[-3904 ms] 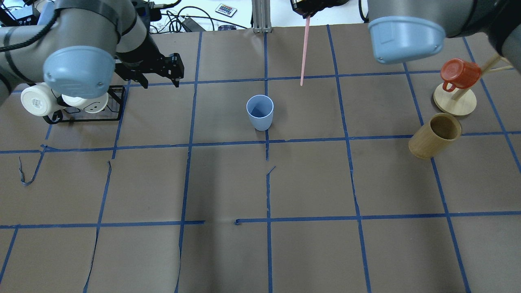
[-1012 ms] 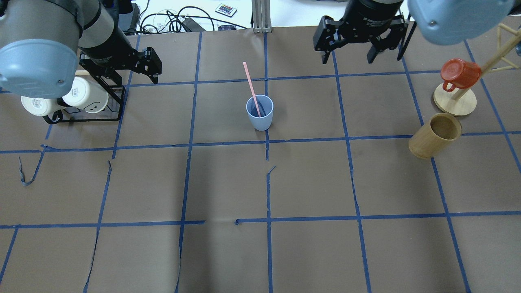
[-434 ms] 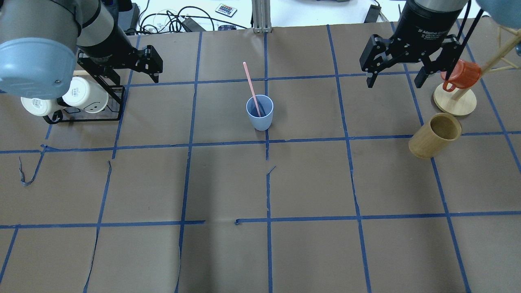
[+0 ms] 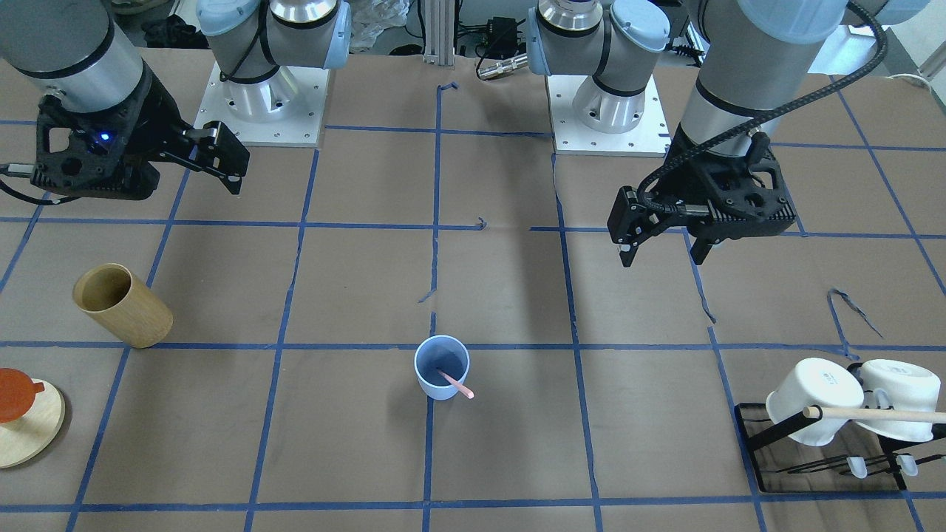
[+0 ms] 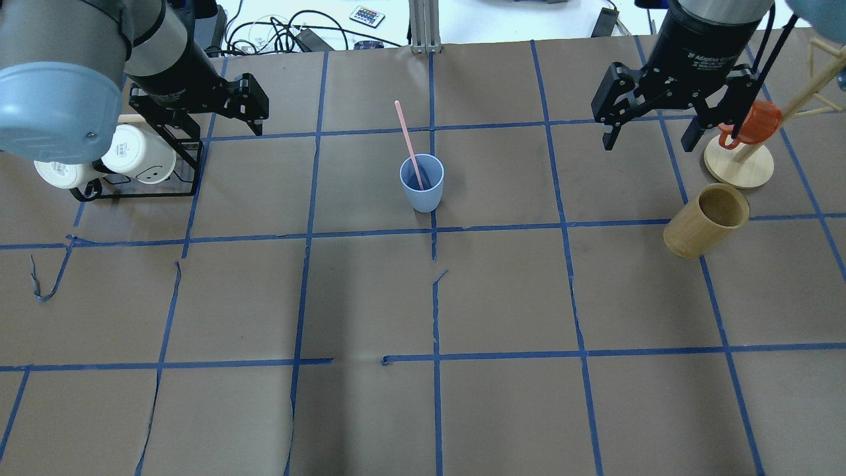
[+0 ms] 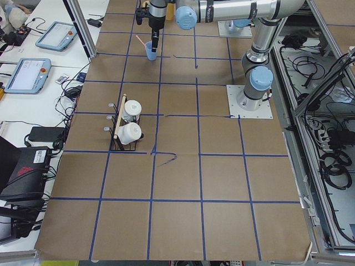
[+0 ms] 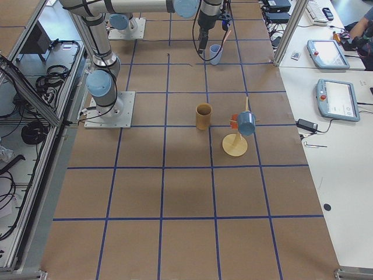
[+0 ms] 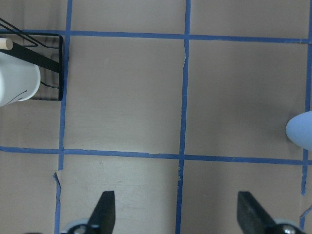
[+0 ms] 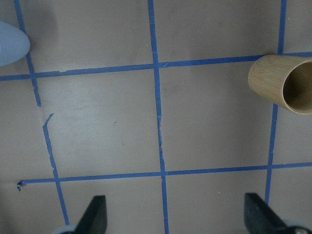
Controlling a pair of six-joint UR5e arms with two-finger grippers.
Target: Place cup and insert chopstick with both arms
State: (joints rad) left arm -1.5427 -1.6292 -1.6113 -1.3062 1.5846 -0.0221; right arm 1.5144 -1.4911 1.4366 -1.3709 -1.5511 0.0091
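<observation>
The pale blue cup [image 5: 422, 188] stands upright near the table's middle, also seen in the front view [image 4: 441, 367]. One pink chopstick [image 5: 408, 135] stands in it, leaning on the rim [image 4: 461, 386]. My left gripper [image 4: 661, 257] is open and empty, hovering between the cup and the mug rack; its wrist view [image 8: 176, 212] shows the spread fingers and the cup's edge [image 8: 301, 134]. My right gripper [image 5: 648, 147] is open and empty, well right of the cup, near the red mug; its wrist view [image 9: 178, 214] shows the spread fingers, the cup's edge and the tan wooden cylinder.
A black wire rack with two white mugs [image 5: 132, 158] stands at the left beside my left arm. At the right are a tan wooden cylinder [image 5: 706, 220] and a red mug [image 5: 753, 119] hanging on a wooden stand [image 5: 739, 168].
The chopstick, held by my right gripper 3.9 s ago, now stands in the cup. The right gripper has opened and moved right toward the red mug. The left gripper hardly moved.
</observation>
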